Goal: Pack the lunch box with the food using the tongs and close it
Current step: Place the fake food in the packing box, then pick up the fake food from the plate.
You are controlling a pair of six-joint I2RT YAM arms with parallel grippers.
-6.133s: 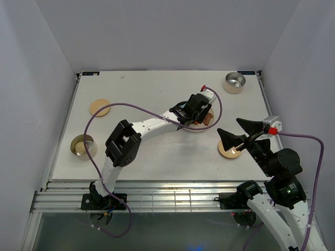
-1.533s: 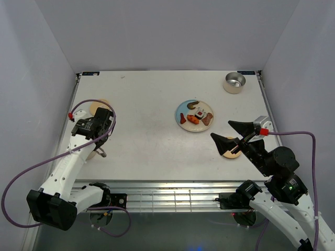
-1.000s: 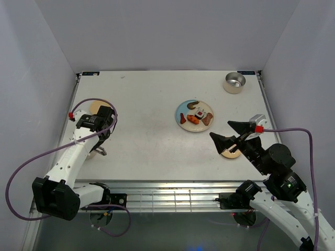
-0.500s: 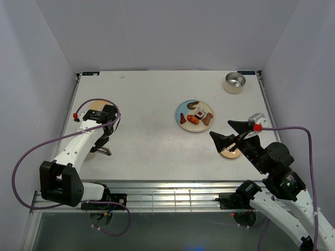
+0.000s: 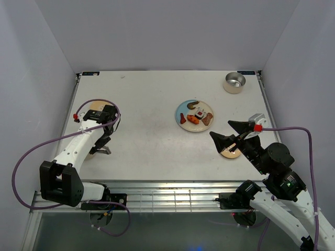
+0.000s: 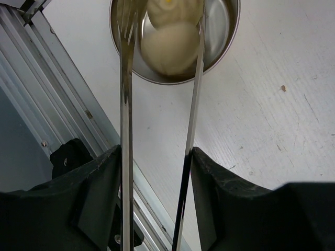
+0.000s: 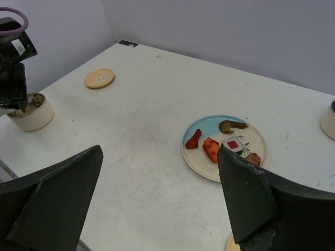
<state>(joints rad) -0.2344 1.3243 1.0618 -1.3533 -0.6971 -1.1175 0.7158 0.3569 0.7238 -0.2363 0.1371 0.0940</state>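
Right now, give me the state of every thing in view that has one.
left gripper: holding the tongs
tongs: arms spread, straddling a dumpling
right gripper: open, empty
left bowl: uncovered, two dumplings inside
far bowl: uncovered
left lid: off, flat on table
right lid: off, flat on table
plate: food pieces on it
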